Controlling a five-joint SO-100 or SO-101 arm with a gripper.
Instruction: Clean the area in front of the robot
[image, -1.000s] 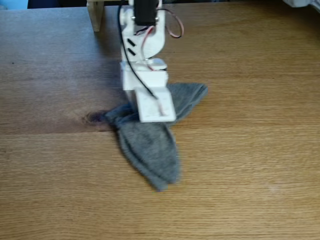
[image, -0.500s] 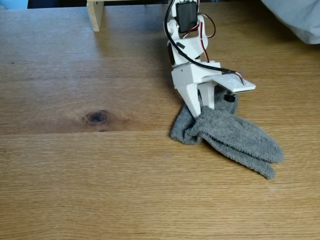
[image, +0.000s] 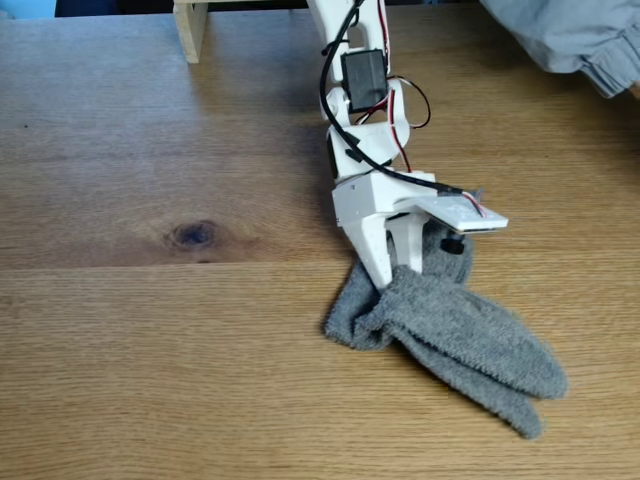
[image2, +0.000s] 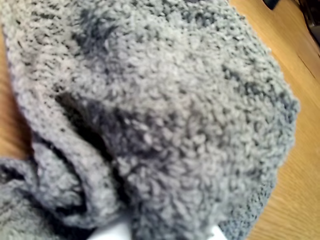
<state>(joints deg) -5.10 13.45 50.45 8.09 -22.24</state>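
Note:
In the fixed view the white robot arm reaches down from the top centre onto the light brown wooden tabletop. Its gripper is shut on a fluffy grey cloth, with the white fingertips pressed into the cloth's bunched left end. The rest of the cloth trails toward the lower right, flat on the wood. In the wrist view the grey cloth is folded and creased close under the camera. A strip of tabletop shows at the right.
A dark knot marks the wood left of the arm, above a long seam line. A pale wooden post stands at the top left. A grey garment reaches in at the top right corner.
The arm has dragged the cloth from beside the knot to the right, then nearer the front edge. The grey garment at the top right has come further into view.

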